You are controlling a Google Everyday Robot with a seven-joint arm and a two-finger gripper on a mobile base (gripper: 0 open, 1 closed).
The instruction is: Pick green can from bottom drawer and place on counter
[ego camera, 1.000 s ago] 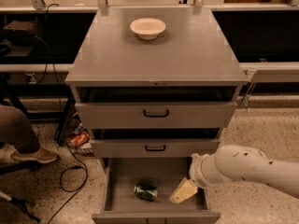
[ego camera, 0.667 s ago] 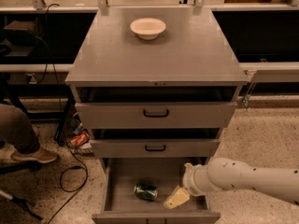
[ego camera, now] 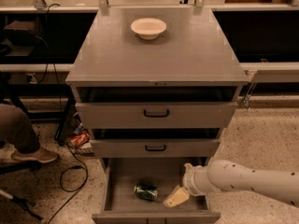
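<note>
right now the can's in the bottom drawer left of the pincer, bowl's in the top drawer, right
No: the camera view shows the bowl on the counter. The can is in the bottom drawer, left of the pincer.

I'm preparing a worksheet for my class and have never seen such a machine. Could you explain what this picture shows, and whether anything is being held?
One camera looks down at a grey drawer cabinet. The white tube entering from the right is a robot arm; its beige tip is the gripper, down inside the open bottom drawer, beside a green can lying on its side. The can lies apart from it, so nothing is held. On the counter sits a white bowl.
</note>
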